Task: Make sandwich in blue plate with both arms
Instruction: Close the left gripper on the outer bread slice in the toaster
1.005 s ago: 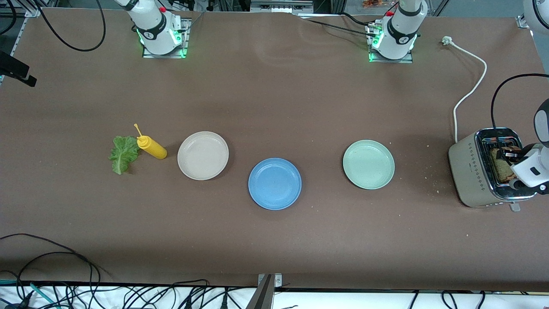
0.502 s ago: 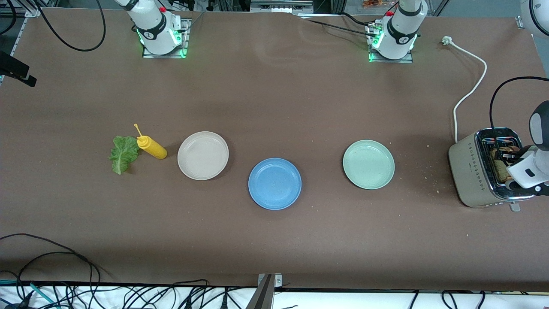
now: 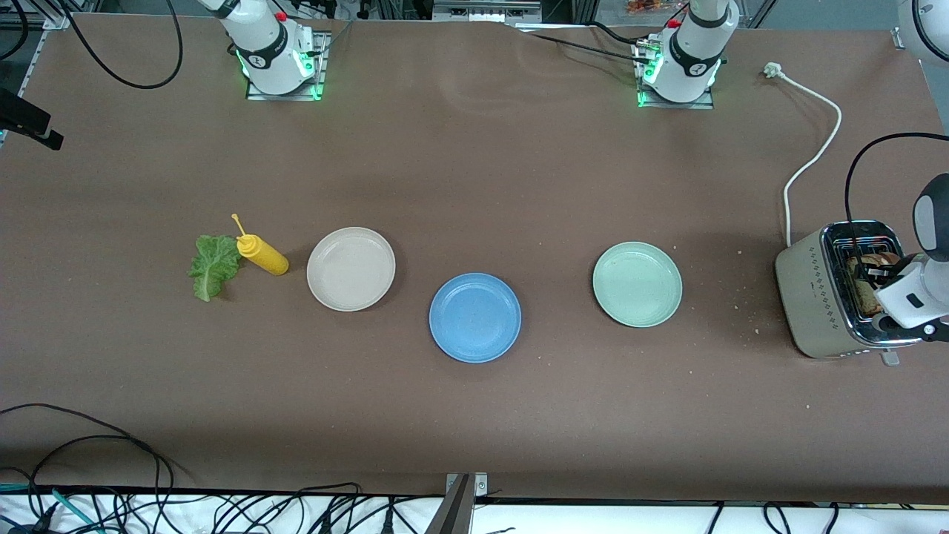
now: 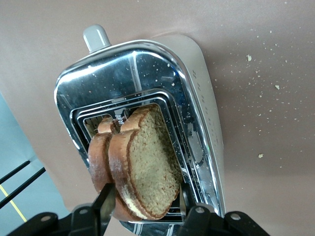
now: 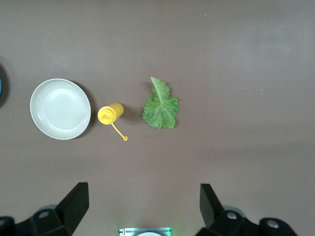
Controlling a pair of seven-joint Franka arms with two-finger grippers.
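1. Over at the left arm's end of the table: left gripper (image 4: 142, 211) low over the toaster (image 3: 830, 293), fingers (image 4: 104, 204) set narrowly either side of two bread slices (image 4: 140, 164) standing up out of the slots, one finger against the crust; whether the grip is firm cannot be told.
2. Just under those fingers: chrome toaster top and slot frame, beige lever knob (image 4: 96, 37) at the toaster's end away from the fingers, crumbs (image 4: 259, 156) scattered on the brown table (image 3: 474, 415) alongside.
3. High above the table: right gripper (image 5: 142, 206), fingers (image 5: 74, 201) spread wide and holding nothing.
4. Straight out from those open fingers: lettuce leaf (image 5: 160, 106) lying flat, yellow squeeze bottle (image 5: 110, 114) standing upright just beside the leaf, beige plate (image 5: 60, 108) next along.
5. Well apart from both sets of fingers: blue plate (image 3: 474, 317) bare at mid-table, nearer the front camera than the beige plate and the pale green plate (image 3: 637, 284) flanking it.
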